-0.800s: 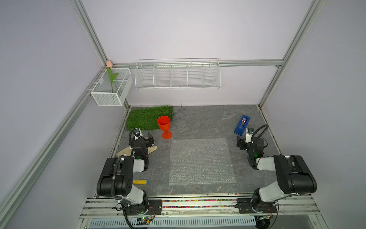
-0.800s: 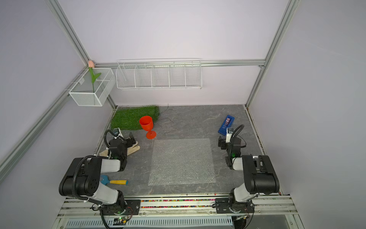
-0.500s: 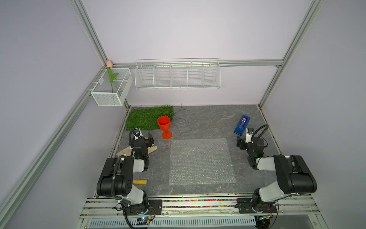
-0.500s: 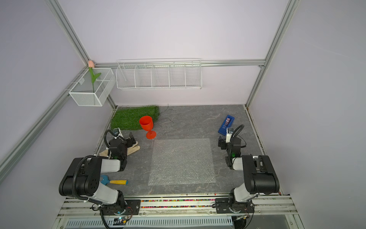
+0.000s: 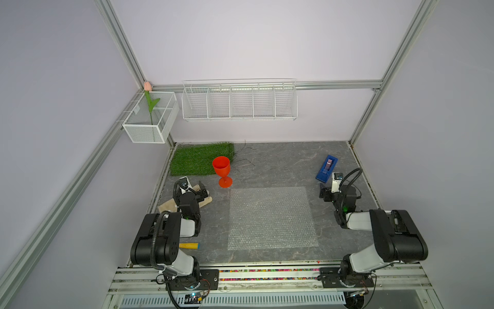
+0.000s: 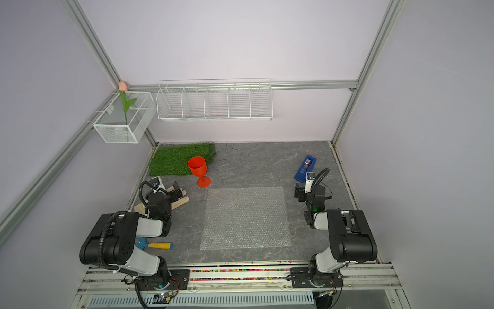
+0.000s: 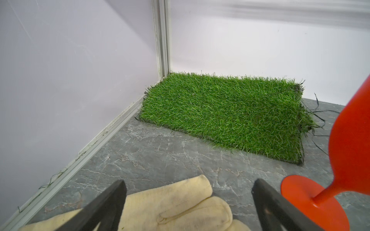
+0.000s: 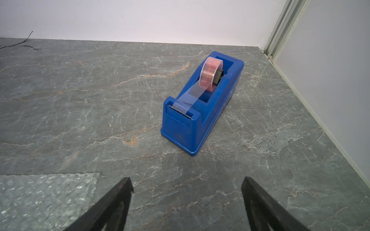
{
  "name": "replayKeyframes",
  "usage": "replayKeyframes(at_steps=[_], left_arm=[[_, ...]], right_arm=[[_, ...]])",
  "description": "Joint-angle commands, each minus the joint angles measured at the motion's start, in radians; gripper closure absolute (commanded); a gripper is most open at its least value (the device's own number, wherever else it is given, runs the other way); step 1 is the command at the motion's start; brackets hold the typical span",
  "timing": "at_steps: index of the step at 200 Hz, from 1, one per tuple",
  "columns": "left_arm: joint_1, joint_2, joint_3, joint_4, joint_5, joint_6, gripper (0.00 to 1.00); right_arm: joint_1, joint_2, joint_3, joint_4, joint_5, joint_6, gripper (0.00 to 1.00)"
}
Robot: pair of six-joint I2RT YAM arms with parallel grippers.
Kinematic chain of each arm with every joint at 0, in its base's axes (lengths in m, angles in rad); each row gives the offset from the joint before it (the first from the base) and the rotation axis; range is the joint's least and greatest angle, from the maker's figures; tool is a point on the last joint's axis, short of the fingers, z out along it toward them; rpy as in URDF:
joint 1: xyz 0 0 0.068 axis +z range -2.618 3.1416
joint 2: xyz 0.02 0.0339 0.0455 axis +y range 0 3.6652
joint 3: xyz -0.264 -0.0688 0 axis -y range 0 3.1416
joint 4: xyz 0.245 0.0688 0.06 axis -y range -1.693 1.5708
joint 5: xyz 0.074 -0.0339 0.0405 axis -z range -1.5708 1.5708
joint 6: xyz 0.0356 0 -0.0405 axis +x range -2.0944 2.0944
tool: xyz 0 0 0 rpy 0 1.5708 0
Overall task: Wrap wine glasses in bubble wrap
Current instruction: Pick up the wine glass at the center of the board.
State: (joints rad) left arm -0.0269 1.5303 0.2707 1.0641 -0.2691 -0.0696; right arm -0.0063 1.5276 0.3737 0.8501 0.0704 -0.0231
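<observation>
No chg: goblet (image 5: pixel 221 167), wrap (image 5: pixel 271 218) unmoved.

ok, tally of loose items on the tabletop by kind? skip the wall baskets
Goblet: 1
Bubble wrap sheet: 1
Grass mat: 1
Tape dispenser: 1
Glove: 1 (partly hidden)
Yellow-handled tool: 1
Total: 6

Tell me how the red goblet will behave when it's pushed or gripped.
The goblet probably tips easily: its cup sits high on a thin stem over a small round foot. Lying down, the tapered cup would likely roll in a curve. It looks like smooth rigid plastic, so probably light, stiff and slightly slippery.
</observation>
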Motion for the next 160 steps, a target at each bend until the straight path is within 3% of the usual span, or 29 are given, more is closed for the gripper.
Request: replayKeyframes(at_steps=[1, 62, 86, 99, 110, 140, 160], left_arm=[[0.0, -0.066, -0.013, 0.016, -0.006, 0.001, 0.0], [0.001, -0.286, 0.051, -0.277, 0.002, 0.001, 0.0], [0.001, -0.434, 0.145, -0.545, -0.064, -0.131, 0.0], [0.001, -0.489, 0.198, -0.673, 0.0, -0.164, 0.0], [0.001, -0.518, 0.233, -0.741, 0.13, -0.144, 0.0], [-0.008, -0.565, 0.229, -0.729, 0.445, -0.239, 0.0], [-0.13, -0.574, 0.217, -0.752, 0.404, -0.181, 0.0]], right_arm=[[-0.013, -0.064, 0.035, -0.072, 0.02, 0.02, 0.11], [-0.02, -0.171, 0.086, -0.249, -0.008, 0.024, 0.11], [-0.023, -0.276, 0.149, -0.412, -0.036, 0.119, 0.11], [-0.026, -0.313, 0.203, -0.496, -0.104, 0.217, 0.11], [-0.027, -0.32, 0.271, -0.61, -0.172, 0.302, 0.11], [-0.026, -0.283, 0.407, -0.745, -0.5, 0.413, 0.11], [-0.014, -0.261, 0.382, -0.621, -0.671, 0.529, 0.11]])
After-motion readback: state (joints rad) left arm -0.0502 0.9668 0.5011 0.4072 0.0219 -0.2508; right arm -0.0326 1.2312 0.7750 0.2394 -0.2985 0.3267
